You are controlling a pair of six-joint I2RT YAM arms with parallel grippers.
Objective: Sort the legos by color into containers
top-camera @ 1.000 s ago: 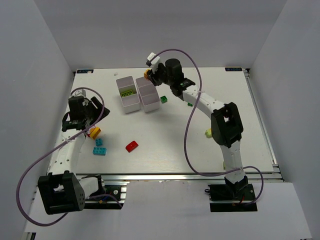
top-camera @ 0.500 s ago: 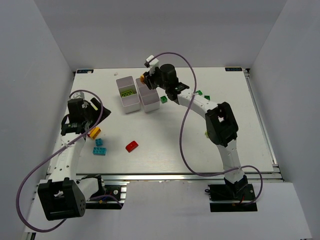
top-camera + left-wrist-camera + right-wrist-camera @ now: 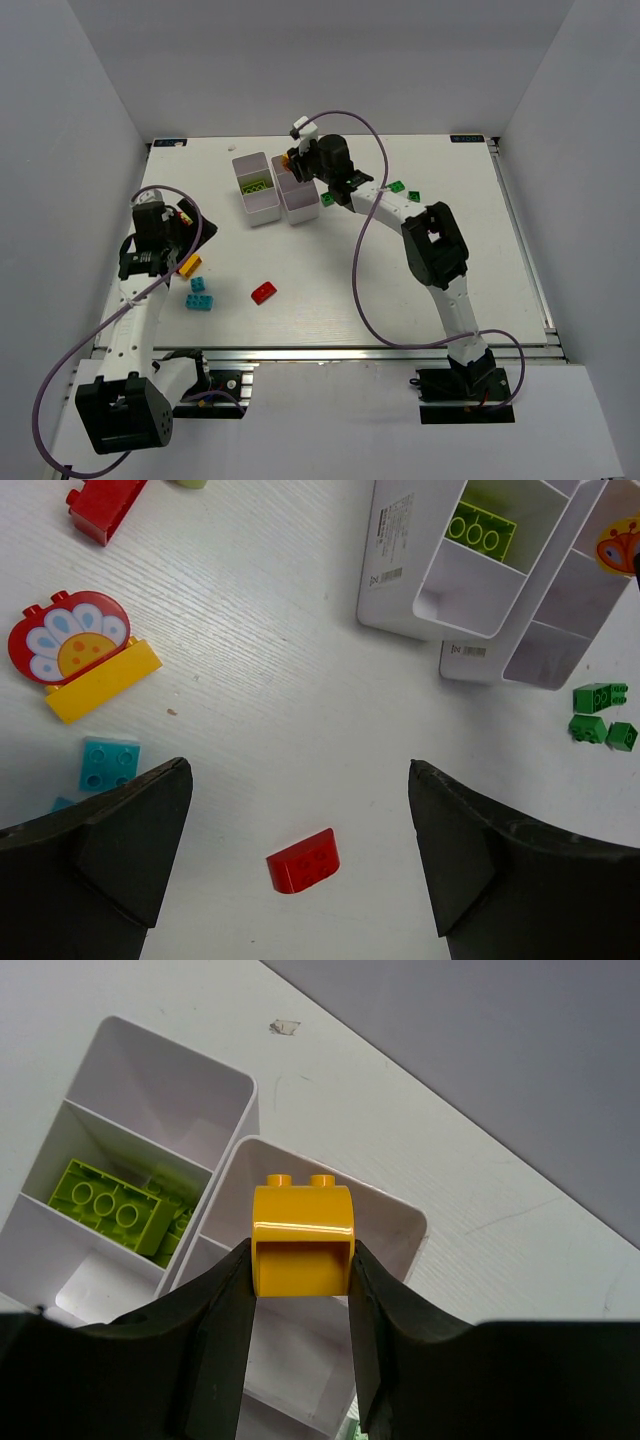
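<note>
My right gripper [image 3: 300, 1260] is shut on a yellow lego [image 3: 302, 1240], holding it over the far end compartment of the right container [image 3: 400, 1225]. In the top view this gripper [image 3: 292, 163] hangs at that tray's far end [image 3: 296, 195]. The left container [image 3: 256, 190] has lime green legos [image 3: 110, 1205] in its middle compartment. My left gripper [image 3: 300, 770] is open wide and empty, above the table. A red lego [image 3: 302, 860] lies on the table below its jaws. A yellow lego carrying a flower piece [image 3: 85, 660] and a cyan lego [image 3: 108, 765] lie to its left.
Dark green legos [image 3: 598, 715] lie right of the trays, one more [image 3: 327, 198] beside the right tray. Another red brick [image 3: 105, 500] lies at the left wrist view's top left. The white walls of the cell stand round the table.
My left gripper has opened wider and drawn back to the left. My right gripper has lowered the yellow lego at the right tray's far end.
</note>
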